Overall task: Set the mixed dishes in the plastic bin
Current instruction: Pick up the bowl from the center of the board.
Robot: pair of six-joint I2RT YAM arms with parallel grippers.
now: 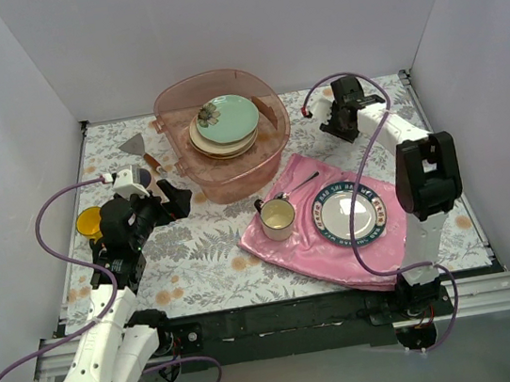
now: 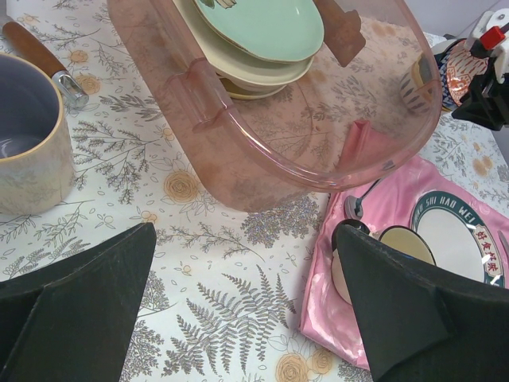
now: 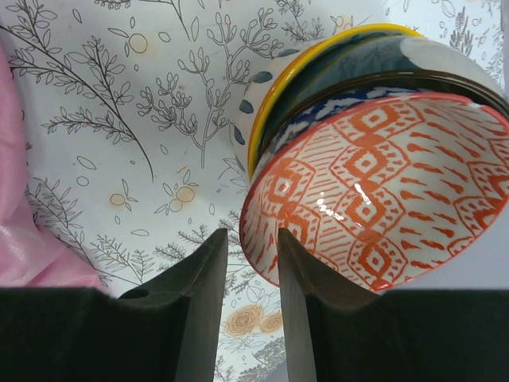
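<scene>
Between left gripper (image 1: 173, 202) and right gripper (image 1: 333, 126), top view: large translucent pinkish plastic bin (image 1: 234, 180) w/ round mint-green plate (image 1: 226, 119) inside. Left wrist: fingers wide open, empty, bin ahead. Right wrist: fingers narrowly apart, small red-patterned bowl (image 3: 374, 183) at their tips — can't tell if pinched. Looks like bowl pickup; next — firm grip, lift, over to bin.

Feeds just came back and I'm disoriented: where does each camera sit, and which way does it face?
Top external: high behind the arm bases, looking down at the translucent pinkish plastic bin; left arm and right arm show.
Left wrist: low, facing the bin and pink cloth; open left gripper at bottom.
Right wrist: close on the red-patterned bowl, right gripper straddling its rim.
Shared: top and left wrist both show bin, round mint-green plate.
</scene>
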